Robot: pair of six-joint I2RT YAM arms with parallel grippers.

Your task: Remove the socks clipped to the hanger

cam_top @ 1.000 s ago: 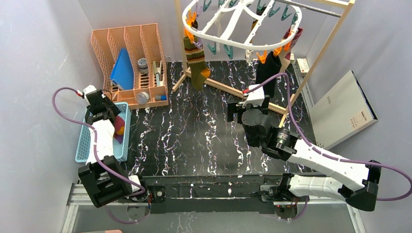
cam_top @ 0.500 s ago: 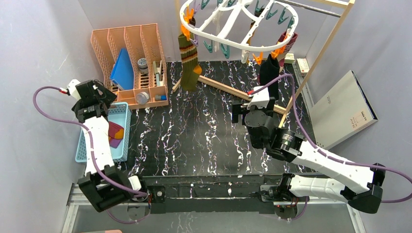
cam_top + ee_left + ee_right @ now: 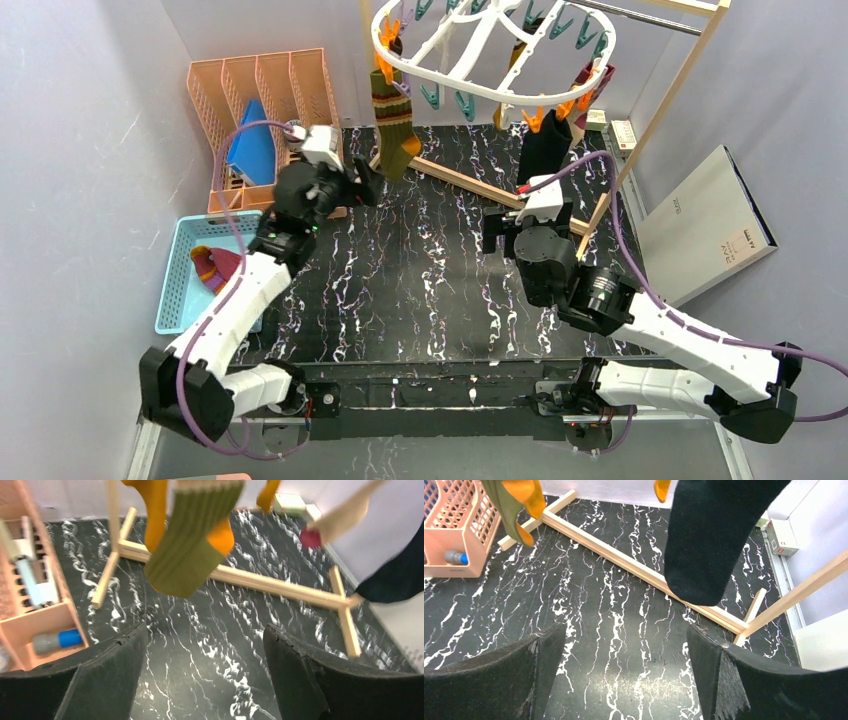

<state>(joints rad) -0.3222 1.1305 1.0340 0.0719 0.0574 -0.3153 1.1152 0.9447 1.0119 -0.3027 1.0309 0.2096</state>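
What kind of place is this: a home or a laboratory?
Probably a laboratory test cell: the left arm and right arm bolted at a black marbled table, plain walls closing it in, and a hanger with clipped socks.

Cropped and blurred
The hanger (image 3: 510,99) runs off the overhead view's top edge; the olive sock (image 3: 187,545), blurred, and the black sock (image 3: 714,540) are each cropped above in the wrist views.

Hanger (image 3: 480,95) over the table's (image 3: 420,290) twelve o'clock, left sock (image 3: 390,110) hanging at its nine o'clock, right sock (image 3: 542,150) at four o'clock, basket (image 3: 178,305) at the table's nine o'clock, loose sock (image 3: 212,268) inside
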